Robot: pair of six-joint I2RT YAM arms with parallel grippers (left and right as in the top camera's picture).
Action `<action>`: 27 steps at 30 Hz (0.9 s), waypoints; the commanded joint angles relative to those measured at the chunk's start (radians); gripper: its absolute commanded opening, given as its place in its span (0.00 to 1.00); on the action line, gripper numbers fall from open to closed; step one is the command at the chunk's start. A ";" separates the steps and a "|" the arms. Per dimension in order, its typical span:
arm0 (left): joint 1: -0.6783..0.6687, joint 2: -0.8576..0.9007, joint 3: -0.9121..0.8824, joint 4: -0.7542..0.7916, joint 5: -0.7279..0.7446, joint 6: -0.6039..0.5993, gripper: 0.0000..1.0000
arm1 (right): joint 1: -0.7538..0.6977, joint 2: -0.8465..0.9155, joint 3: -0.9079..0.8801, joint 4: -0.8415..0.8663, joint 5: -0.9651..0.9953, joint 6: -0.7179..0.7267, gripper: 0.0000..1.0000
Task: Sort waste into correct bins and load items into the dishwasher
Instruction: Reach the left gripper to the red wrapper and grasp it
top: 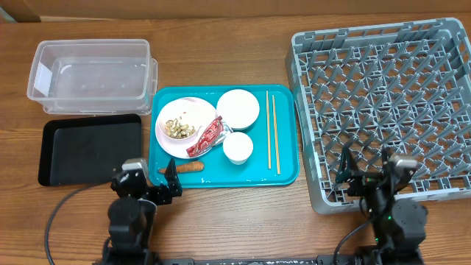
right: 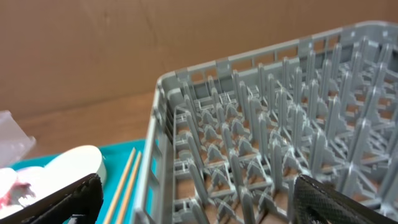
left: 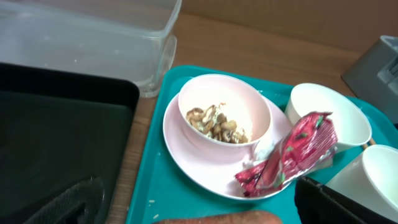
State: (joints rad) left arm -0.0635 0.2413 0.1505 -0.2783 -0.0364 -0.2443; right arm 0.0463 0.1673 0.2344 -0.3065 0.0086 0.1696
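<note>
crumpled glossy foil wrapper is lying on the round plate in the teal tray; left gripper is hovering wide-spread beside the carrot, right gripper gaping over the lattice rack.

Teal tray, grey lattice rack
</note>
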 commanded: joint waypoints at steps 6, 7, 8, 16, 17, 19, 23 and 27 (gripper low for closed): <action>0.006 0.441 0.539 -0.338 0.098 -0.025 1.00 | 0.001 0.458 0.485 -0.315 -0.035 0.013 1.00; 0.006 0.485 0.598 -0.390 0.114 -0.025 1.00 | 0.001 0.498 0.527 -0.356 -0.048 0.013 1.00; 0.006 0.541 0.676 -0.468 0.132 -0.025 1.00 | 0.001 0.544 0.574 -0.404 -0.064 0.013 1.00; 0.006 0.783 0.945 -0.812 0.114 -0.010 1.00 | 0.001 0.670 0.671 -0.515 -0.079 0.013 1.00; 0.006 0.811 0.945 -0.784 0.119 -0.010 1.00 | -0.002 0.670 0.671 -0.514 -0.058 0.013 1.00; 0.000 0.860 0.945 -0.710 0.161 -0.010 1.00 | -0.011 0.670 0.671 -0.520 -0.034 0.014 1.00; -0.047 0.971 0.945 -0.602 0.184 -0.010 1.00 | -0.025 0.670 0.671 -0.538 -0.032 0.014 1.00; -0.142 1.119 0.945 -0.542 0.148 0.005 0.99 | -0.036 0.670 0.671 -0.546 -0.029 0.014 1.00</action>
State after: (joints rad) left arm -0.1410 1.2667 1.0763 -0.8421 0.1242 -0.2584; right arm 0.0193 0.8433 0.8753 -0.8555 -0.0360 0.1833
